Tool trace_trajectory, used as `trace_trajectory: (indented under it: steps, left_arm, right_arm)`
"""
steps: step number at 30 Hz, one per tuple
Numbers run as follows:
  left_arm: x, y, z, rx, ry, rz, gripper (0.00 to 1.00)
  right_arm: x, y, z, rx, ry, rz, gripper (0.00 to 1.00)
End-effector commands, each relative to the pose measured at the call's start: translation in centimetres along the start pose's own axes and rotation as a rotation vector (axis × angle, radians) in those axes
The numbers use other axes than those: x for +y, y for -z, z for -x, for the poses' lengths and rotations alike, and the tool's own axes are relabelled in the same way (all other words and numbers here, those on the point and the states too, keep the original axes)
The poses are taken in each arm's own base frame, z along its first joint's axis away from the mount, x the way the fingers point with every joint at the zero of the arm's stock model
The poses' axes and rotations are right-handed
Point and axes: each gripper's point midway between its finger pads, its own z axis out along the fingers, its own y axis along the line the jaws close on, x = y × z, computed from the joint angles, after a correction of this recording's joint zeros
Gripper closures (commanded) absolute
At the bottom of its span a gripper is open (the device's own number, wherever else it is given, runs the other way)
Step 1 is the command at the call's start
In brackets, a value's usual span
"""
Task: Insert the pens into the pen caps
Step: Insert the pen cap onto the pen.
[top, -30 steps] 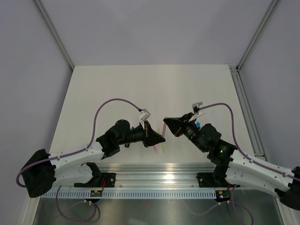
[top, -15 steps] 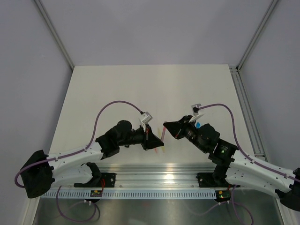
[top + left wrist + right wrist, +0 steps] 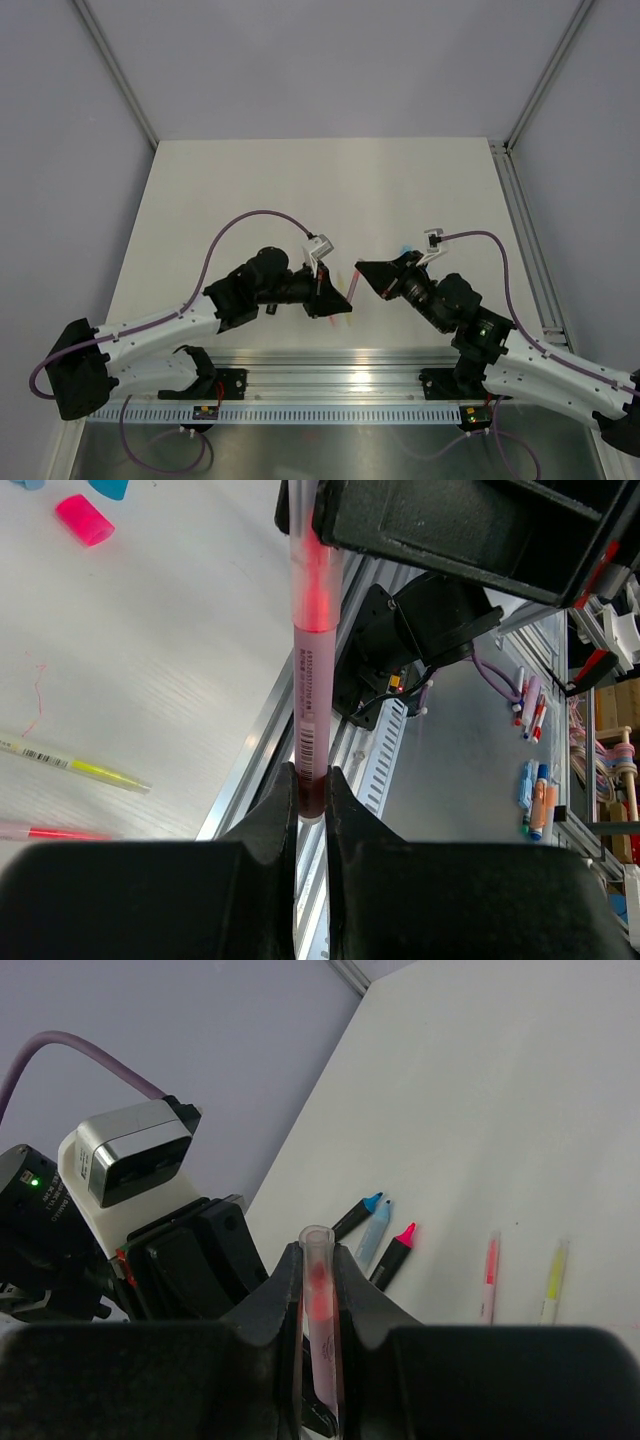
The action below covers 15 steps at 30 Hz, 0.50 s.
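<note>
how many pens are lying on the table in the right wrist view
5: black blue-tipped marker, pale-blue marker, black pink-tipped marker side by side; pink stick and yellow stick to their right. Others may be hidden.

The left arm [image 3: 180, 325] and right arm [image 3: 545, 362] wear white shells between bulky black joint housings. A purple cable [image 3: 250, 218] arcs back from behind each set of jaws. The left gripper [image 3: 312, 792] and right gripper [image 3: 318, 1265] have matte black, wedge-shaped fingers [image 3: 270, 825]. Above the left jaws sits a grey-white camera box [image 3: 128, 1160], and a green light [image 3: 37, 1182] glows on the black housing behind it. Thin red trim [image 3: 600, 555] edges the right gripper's body.
</note>
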Motion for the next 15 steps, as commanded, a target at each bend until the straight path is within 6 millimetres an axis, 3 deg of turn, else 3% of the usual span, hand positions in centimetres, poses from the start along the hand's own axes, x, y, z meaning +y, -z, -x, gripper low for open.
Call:
trace_trajectory:
  steps: [1, 9, 15]
  left_arm:
    - [-6.1, 2.4, 15.4, -0.508, -0.198, -0.1, 1.0]
    - [-6.0, 2.6, 17.4, -0.531, -0.218, -0.093, 1.0]
    - [-5.0, 4.8, 19.5, -0.592, -0.213, -0.078, 1.0]
  right_arm:
    - [-3.0, 3.6, -11.1, 0.43, 0.016, -0.047, 1.0]
    - [-2.1, 3.8, -14.0, 0.491, 0.041, -0.056, 1.0]
    - [-2.5, 4.2, -15.2, 0.498, 0.04, -0.084, 1.0]
